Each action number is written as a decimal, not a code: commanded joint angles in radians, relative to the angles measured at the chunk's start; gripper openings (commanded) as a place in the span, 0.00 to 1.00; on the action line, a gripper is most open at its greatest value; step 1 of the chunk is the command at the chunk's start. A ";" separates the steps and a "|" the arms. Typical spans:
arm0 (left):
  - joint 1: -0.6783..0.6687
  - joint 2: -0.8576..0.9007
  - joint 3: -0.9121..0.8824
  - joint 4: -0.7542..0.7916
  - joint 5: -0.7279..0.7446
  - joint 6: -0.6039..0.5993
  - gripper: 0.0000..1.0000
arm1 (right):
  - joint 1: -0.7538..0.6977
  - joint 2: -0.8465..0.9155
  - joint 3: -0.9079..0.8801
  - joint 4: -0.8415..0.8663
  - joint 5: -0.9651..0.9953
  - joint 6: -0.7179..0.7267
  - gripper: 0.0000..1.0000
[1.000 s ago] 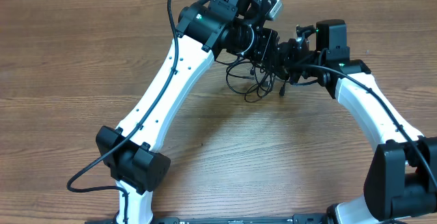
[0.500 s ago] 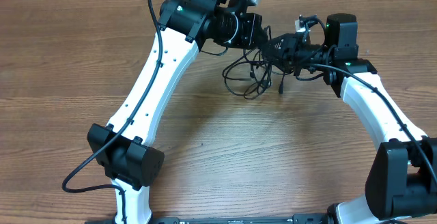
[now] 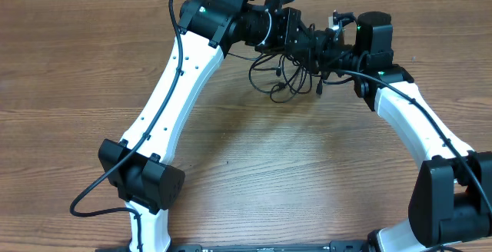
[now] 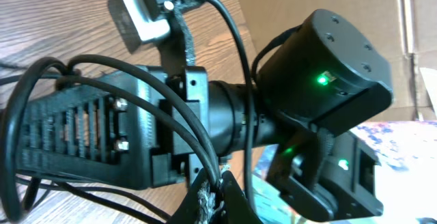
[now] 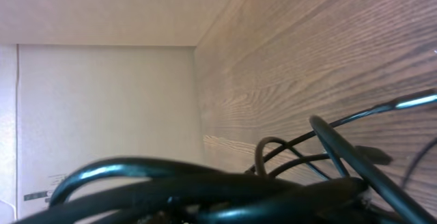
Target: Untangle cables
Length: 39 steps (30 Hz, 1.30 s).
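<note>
The cables (image 3: 280,79) are a tangle of thin black cords hanging in loops just above the wooden table, at the far middle. My left gripper (image 3: 301,35) and right gripper (image 3: 319,51) meet nose to nose over them. In the left wrist view my left gripper (image 4: 220,193) is shut on cable strands (image 4: 194,145), which run up across the right gripper's black body (image 4: 102,135). In the right wrist view blurred thick strands (image 5: 205,183) cross right at the jaws and hide the fingers. Thinner loops (image 5: 321,152) hang beyond, over the table.
The wooden table (image 3: 307,167) stretches toward the front. Both white arms (image 3: 173,106) reach in from the front edge. A cardboard wall (image 5: 102,115) stands behind the table. The right arm's wrist (image 4: 321,74) with a green light is close in front of the left camera.
The left gripper has moved right, back toward the right gripper, after pulling left. The cable loops have risen and bunched a little higher under both grippers.
</note>
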 commanded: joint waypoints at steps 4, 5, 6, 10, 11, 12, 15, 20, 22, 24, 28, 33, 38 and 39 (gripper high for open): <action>0.002 -0.019 0.011 0.037 0.080 -0.050 0.04 | -0.003 0.009 0.007 0.024 -0.003 0.043 0.04; 0.007 -0.019 0.011 0.037 0.076 -0.050 0.04 | -0.003 0.006 0.007 0.037 -0.016 0.026 0.04; 0.010 -0.018 0.011 0.036 0.069 -0.050 0.04 | -0.004 0.001 0.007 0.045 -0.023 0.014 0.04; 0.031 -0.018 0.010 0.021 0.059 -0.031 0.04 | -0.014 -0.039 0.007 0.047 -0.037 0.002 0.04; 0.037 -0.018 0.010 0.010 0.051 -0.015 0.04 | -0.024 -0.056 0.007 0.047 -0.053 0.002 0.04; 0.041 -0.018 0.010 -0.006 0.032 -0.005 0.04 | -0.032 -0.068 0.007 0.047 -0.071 0.001 0.04; 0.054 -0.018 0.010 -0.077 -0.069 0.044 0.04 | -0.074 -0.112 0.007 0.046 -0.150 0.001 0.04; 0.061 -0.017 0.010 -0.177 -0.199 0.186 0.04 | -0.200 -0.149 0.007 0.035 -0.311 -0.002 0.04; 0.061 -0.017 0.010 -0.201 -0.213 0.231 0.04 | -0.259 -0.150 0.006 0.034 -0.373 -0.003 0.04; 0.061 -0.017 0.010 -0.220 -0.237 0.266 0.04 | -0.315 -0.150 0.007 0.014 -0.409 -0.027 0.04; 0.061 -0.017 0.010 -0.273 -0.358 0.323 0.04 | -0.454 -0.150 0.006 -0.064 -0.470 -0.097 0.04; 0.060 -0.017 0.010 -0.314 -0.408 0.395 0.04 | -0.585 -0.150 0.006 -0.169 -0.449 -0.189 0.04; 0.060 -0.017 0.010 -0.343 -0.407 0.446 0.04 | -0.690 -0.150 0.006 -0.438 -0.180 -0.373 0.04; 0.060 -0.017 0.010 -0.348 -0.407 0.453 0.04 | -0.704 -0.150 0.006 -0.487 -0.111 -0.406 0.04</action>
